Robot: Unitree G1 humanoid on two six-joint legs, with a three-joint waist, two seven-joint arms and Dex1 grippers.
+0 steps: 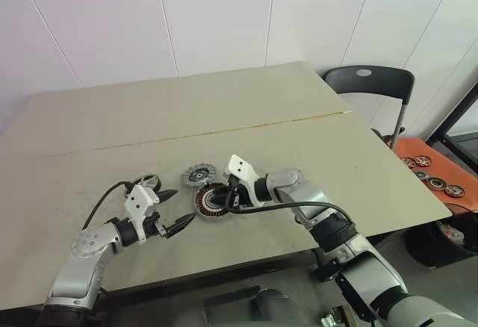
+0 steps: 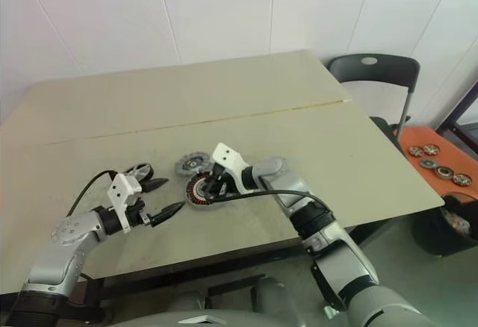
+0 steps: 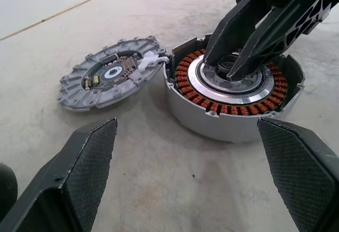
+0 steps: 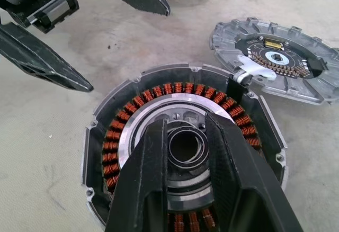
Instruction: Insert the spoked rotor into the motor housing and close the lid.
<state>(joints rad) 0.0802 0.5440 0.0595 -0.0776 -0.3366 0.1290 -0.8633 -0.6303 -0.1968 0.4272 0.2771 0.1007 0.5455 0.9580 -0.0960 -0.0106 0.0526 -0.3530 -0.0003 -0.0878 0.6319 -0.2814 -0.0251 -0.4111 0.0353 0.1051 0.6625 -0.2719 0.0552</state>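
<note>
On the table (image 1: 314, 155), the right gripper (image 4: 183, 136) is pinching the motor housing's (image 3: 233, 115) centre ring. Left of it, the left gripper (image 1: 173, 209) is gaping wide and empty; the lid (image 3: 108, 78) is lying just beyond.

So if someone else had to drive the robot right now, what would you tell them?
Left gripper: open, empty, pointing at the housing.
Right gripper: fingers down in the housing's centre hub; whether they grip it is unclear.
Lid: flat on the table, dark cut-outs up, touching the housing.
Done: housing stands open, copper coils showing.
Left: seat the rotor if not already in, then close the lid.
</note>
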